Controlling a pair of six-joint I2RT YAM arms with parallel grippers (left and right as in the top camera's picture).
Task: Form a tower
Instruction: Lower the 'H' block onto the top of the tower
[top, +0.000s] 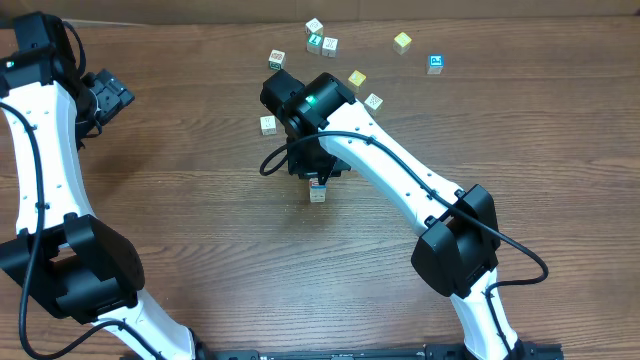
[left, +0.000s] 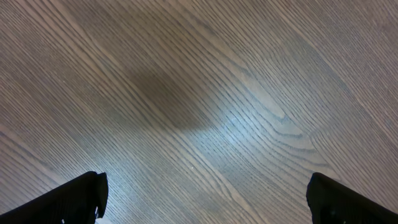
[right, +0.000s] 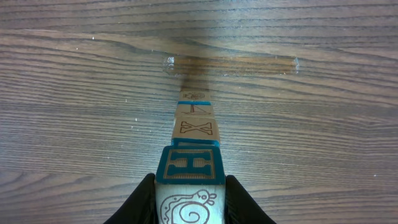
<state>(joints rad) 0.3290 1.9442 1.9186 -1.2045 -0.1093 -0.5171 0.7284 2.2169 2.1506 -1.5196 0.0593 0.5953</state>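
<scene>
- The right hand (right: 189, 186) is clenched on the top cube (right: 189, 165) of the tower (right: 196, 127). Its 2 dark fingers (right: 144, 199) press 2 opposite sides of that cube and stand only as far apart as the cube is wide.
- The held cube shows a teal-framed H on the face turned away from the hand. The face nearest the wrist has a brown snail drawing.
- Straight below the hand, the tower runs down to the tabletop (right: 74, 93) as a column 1 cube wide.
- Under the held cube comes a face with a brown X, then a face with a small drawing, then a blue-edged cube at the foot. The exact count of cubes is hard to tell.
- The held cube sits in line with the column. Whether it rests fully on the cube beneath cannot be told.
- From overhead, the right hand (top: 318, 176) hides most of the tower (top: 318, 193). Only a pale bit with a red mark shows at the hand's near edge.
- 8 loose cubes (top: 402, 41) lie scattered beyond the right hand, apart from it.
- 1 single cube (top: 268, 124) lies near the right hand, on its left.
- The left hand (left: 208, 199) is released. Its fingertips (left: 81, 196) are spread as wide as they go above bare wood.
- Overhead, the left hand (top: 112, 95) is well apart from the right hand, far to its left.
</scene>
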